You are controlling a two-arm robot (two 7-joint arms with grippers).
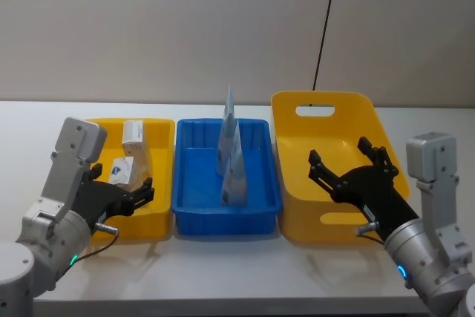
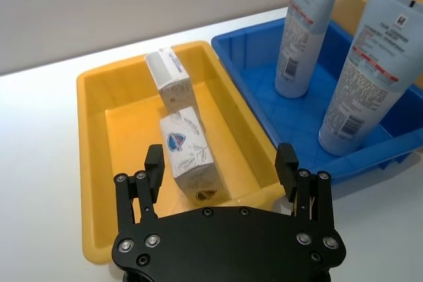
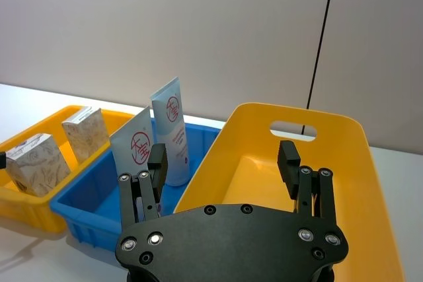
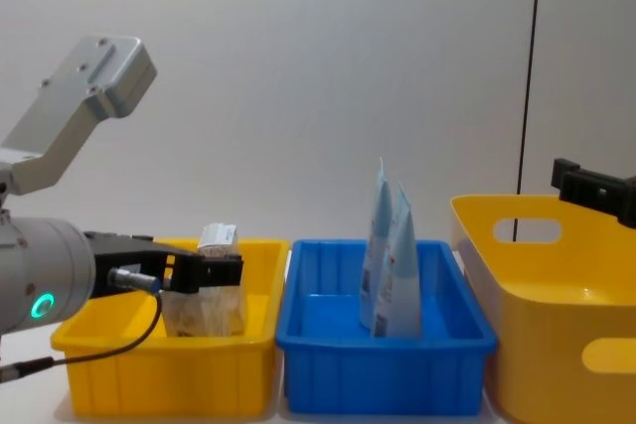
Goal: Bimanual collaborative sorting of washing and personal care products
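Note:
Two whitish leaf-print boxes lie in the small yellow tray [image 1: 157,217]: the near box [image 1: 122,170] [image 2: 188,154] and the far box [image 1: 133,133] [image 2: 168,77]. My left gripper [image 1: 141,192] [image 2: 221,170] [image 4: 204,271] hovers open over the tray's near end, the near box below and between its fingers, untouched. Two pale-blue tubes with red round logos [image 1: 234,172] [image 1: 228,125] [image 3: 168,130] stand in the blue tray [image 1: 223,224]. The right gripper [image 1: 338,155] [image 3: 223,163] hangs open and empty above the big yellow basket [image 1: 297,183].
The three containers stand side by side on a white table [image 1: 245,272], with a plain wall close behind. The basket [image 3: 317,137] has handle cutouts and tall walls. A thin dark cable [image 1: 325,24] runs up the wall behind it.

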